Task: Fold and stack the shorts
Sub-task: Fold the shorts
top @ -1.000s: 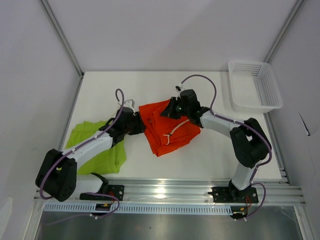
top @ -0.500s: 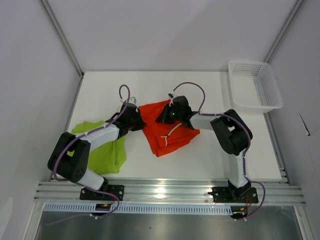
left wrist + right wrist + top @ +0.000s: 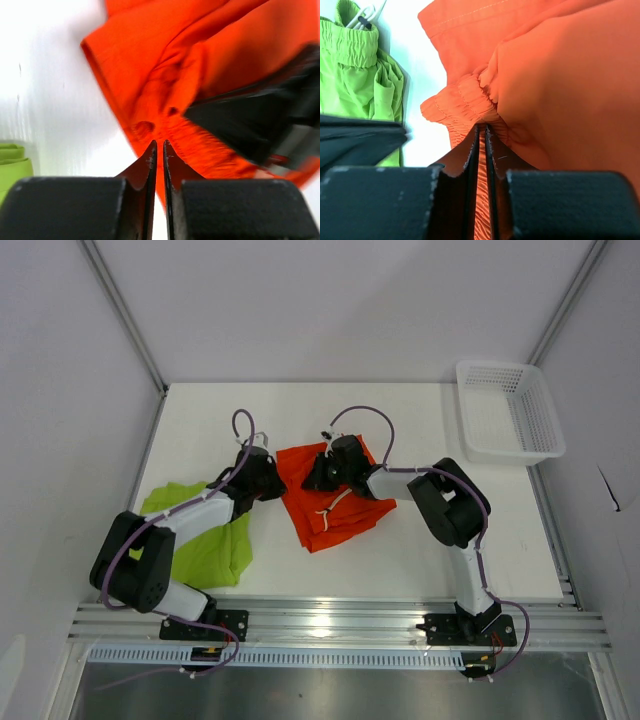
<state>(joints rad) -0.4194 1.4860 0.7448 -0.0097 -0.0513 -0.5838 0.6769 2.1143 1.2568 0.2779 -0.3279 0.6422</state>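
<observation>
Two pairs, none stacked: right arm's jaws pinched shut on the orange shorts [image 3: 340, 515] mid-fold; green shorts [image 3: 215, 560] lie rumpled.

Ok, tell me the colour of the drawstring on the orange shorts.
The drawstring is pale white; top external view shows it best.

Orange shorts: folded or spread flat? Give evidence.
Folded over, untidily: orange shorts show stacked edges in the top view; right gripper pinches the bunched waistband.
</observation>
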